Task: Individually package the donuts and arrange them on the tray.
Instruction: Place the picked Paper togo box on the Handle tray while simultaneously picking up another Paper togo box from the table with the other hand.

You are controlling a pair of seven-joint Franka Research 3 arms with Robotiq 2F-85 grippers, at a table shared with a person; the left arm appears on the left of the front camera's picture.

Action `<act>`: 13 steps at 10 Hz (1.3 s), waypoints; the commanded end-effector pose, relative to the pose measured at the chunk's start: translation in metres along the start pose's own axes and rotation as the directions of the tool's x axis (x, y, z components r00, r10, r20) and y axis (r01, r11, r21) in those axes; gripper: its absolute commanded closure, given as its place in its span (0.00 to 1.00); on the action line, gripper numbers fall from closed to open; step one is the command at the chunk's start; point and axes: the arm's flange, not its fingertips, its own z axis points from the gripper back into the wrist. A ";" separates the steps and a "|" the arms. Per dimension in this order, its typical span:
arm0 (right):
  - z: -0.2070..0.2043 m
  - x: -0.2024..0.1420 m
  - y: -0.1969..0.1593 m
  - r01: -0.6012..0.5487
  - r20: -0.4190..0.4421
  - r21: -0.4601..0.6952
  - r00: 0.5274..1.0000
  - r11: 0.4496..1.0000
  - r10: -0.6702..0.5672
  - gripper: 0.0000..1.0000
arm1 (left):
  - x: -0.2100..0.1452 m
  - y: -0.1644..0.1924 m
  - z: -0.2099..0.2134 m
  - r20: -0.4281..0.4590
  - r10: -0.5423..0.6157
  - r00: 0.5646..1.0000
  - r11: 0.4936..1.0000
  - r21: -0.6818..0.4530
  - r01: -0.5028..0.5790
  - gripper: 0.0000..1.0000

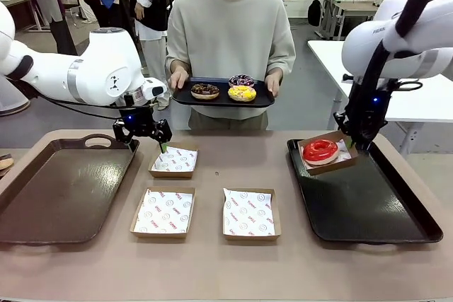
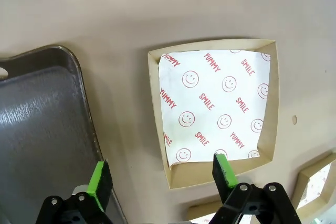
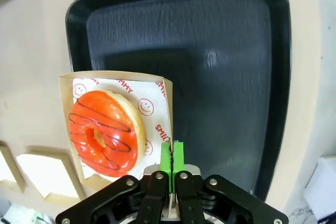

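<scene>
Here the right tool (image 1: pixel 352 143) (image 3: pixel 171 157) is pinched tight, its green pads closed on the side wall of a paper-lined carton (image 1: pixel 345 164) (image 3: pixel 116 75). In that carton, just beside the pads and nearer the middle of the worktop (image 1: pixel 212 274), lies the red donut (image 1: pixel 320 150) (image 3: pixel 105 132), glossy with thin dark stripes. The carton sits tilted over the corner of the right tray (image 1: pixel 375 210) (image 3: pixel 220 51), whose dark floor spreads out below and beyond this tool; whether the carton touches the tray cannot be told. The left tool (image 1: pixel 148 143) (image 2: pixel 161 174) hangs with its jaws spread wide and nothing between them. One of its pads is over the rim of an empty carton (image 1: pixel 173 172) (image 2: pixel 155 129) lined with smiley-print paper, the other over the edge of the left tray (image 1: pixel 64 189) (image 2: pixel 42 129) just beside it. Nearer the robot than this tool, two more lined cartons (image 1: pixel 163 212) lie side by side on the worktop. Well beyond both tools, a person holds a small black tray (image 1: pixel 223 101) in both hands, carrying the dark chocolate donut (image 1: pixel 205 90), the yellow donut (image 1: pixel 242 93) and the sprinkled chocolate donut (image 1: pixel 241 80).
</scene>
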 end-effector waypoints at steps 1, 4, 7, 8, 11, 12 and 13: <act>-0.009 0.017 -0.001 -0.012 0.021 -0.001 1.000 1.000 0.012 0.99 | 0.000 -0.002 -0.006 -0.022 0.040 0.999 0.999 0.007 -0.040 0.00; -0.026 0.031 0.002 -0.057 0.030 0.020 0.998 0.998 0.056 0.99 | 0.009 -0.005 -0.013 -0.047 0.086 0.995 0.996 0.028 -0.085 0.00; -0.035 0.038 0.002 -0.052 0.013 0.021 0.999 0.998 0.052 0.99 | 0.017 -0.005 -0.026 -0.071 0.111 0.991 0.994 0.032 -0.109 0.00; -0.038 0.039 0.003 -0.050 0.010 0.020 0.999 0.999 0.050 0.99 | 0.021 -0.004 -0.029 -0.072 0.126 0.989 0.992 0.033 -0.124 0.00; -0.041 0.040 0.005 -0.046 0.008 0.014 0.999 0.999 0.046 0.99 | 0.027 -0.006 -0.035 -0.049 0.148 0.988 0.988 0.059 -0.145 0.00; -0.041 0.040 0.004 -0.043 0.006 0.015 0.999 0.999 0.043 0.99 | 0.030 -0.007 -0.037 -0.042 0.132 0.990 0.989 0.073 -0.128 0.00; -0.041 0.039 0.004 -0.042 0.004 0.016 0.999 0.999 0.042 0.99 | 0.032 -0.009 -0.038 -0.043 0.114 0.993 0.991 0.077 -0.110 0.00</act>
